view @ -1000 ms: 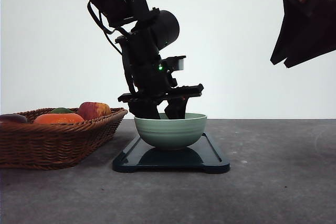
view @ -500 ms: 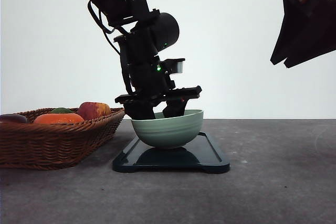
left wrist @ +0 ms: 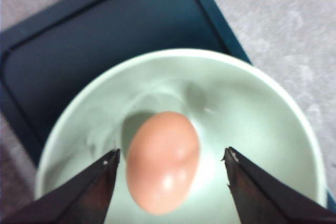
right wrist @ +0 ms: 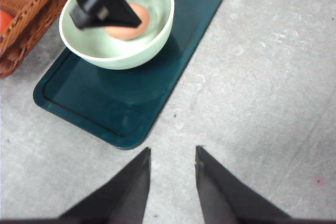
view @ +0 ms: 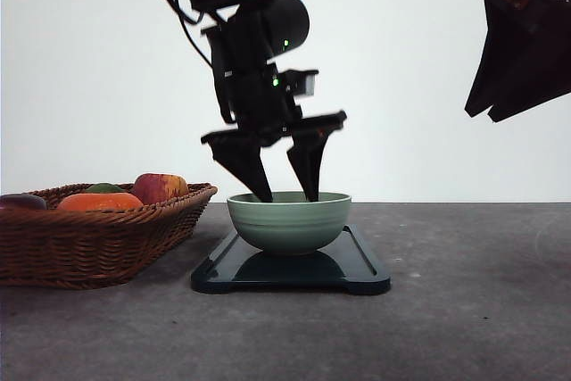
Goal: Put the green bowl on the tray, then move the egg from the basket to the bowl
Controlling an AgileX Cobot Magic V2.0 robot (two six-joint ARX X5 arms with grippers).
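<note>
Smooth reddish egg (left wrist: 164, 161) sits in ridged bowl (view: 289, 220) btw our left gripper (view: 287, 196) fingers, spread apart, untouched; right gripper (right wrist: 170, 182) parted.

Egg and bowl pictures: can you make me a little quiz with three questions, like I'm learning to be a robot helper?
1. True or false: the egg lies inside the green bowl.
2. What does the green bowl sit on?
A. the basket
B. the tray
C. the bare table
3. Fill in: the left gripper, just above the bowl, has its jaws ____.

Key:
1. True: the left wrist view shows the egg on the bowl's floor, free between the fingers.
2. B
3. open
</note>
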